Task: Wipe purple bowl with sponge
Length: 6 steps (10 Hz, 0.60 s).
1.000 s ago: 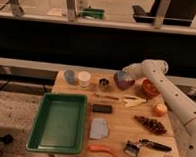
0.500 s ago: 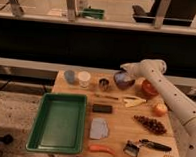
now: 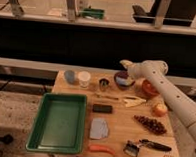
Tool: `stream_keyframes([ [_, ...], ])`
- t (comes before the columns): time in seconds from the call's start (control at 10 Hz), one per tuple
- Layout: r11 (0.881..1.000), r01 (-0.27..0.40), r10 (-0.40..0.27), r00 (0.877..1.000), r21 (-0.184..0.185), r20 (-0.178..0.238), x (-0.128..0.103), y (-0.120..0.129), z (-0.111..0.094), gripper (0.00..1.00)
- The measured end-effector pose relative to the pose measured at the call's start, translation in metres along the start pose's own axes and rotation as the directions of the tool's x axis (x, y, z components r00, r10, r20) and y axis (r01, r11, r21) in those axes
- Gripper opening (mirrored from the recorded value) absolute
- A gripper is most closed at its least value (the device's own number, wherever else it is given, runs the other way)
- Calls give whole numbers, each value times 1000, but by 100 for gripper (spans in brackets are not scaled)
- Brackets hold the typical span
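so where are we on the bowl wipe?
Early. Done: the gripper has reached the far rim of the purple bowl. In hand: unclear, no sponge is visibly held. Left: the wipe itself; the dark sponge-like block lies mid-table, untouched.

1. Your white arm (image 3: 176,100) enters from the lower right and rises leftward in one long, thick segment.
2. It bends at a rounded joint (image 3: 154,69) near the top, then runs left in a shorter segment.
3. Your gripper (image 3: 126,64) sits at the arm's left end, at the far right part of the table, pointing left.
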Motion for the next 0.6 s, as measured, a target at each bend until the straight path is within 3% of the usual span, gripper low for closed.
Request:
stream_keyframes([
  [0.2,999,-12,12,1000,43,3,6,-13,-35,80],
  [0.4,998,-28,28,1000,53,-4,24,-10,-60,79],
  [0.6,999,-36,37,999,41,-14,32,-8,-56,62],
])
